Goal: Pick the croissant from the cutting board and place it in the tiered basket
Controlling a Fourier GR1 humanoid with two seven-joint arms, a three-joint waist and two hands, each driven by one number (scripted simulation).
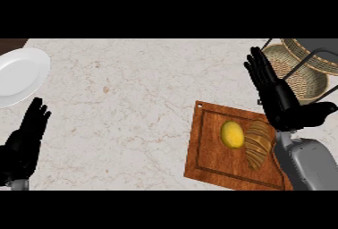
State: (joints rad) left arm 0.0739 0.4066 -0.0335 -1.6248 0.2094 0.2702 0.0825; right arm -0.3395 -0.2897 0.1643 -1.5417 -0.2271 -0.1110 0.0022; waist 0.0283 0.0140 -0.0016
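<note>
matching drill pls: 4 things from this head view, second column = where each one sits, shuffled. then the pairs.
Things:
1. plate
2. croissant
3. basket
4. left hand

Places:
A. top right corner, behind the right hand
B. on the cutting board, right of the lemon
C. lower left edge, open, fingers up, resting
D. far left edge of the counter, upper part

Pairs: 1-D, 2-B, 3-A, 4-C
</note>
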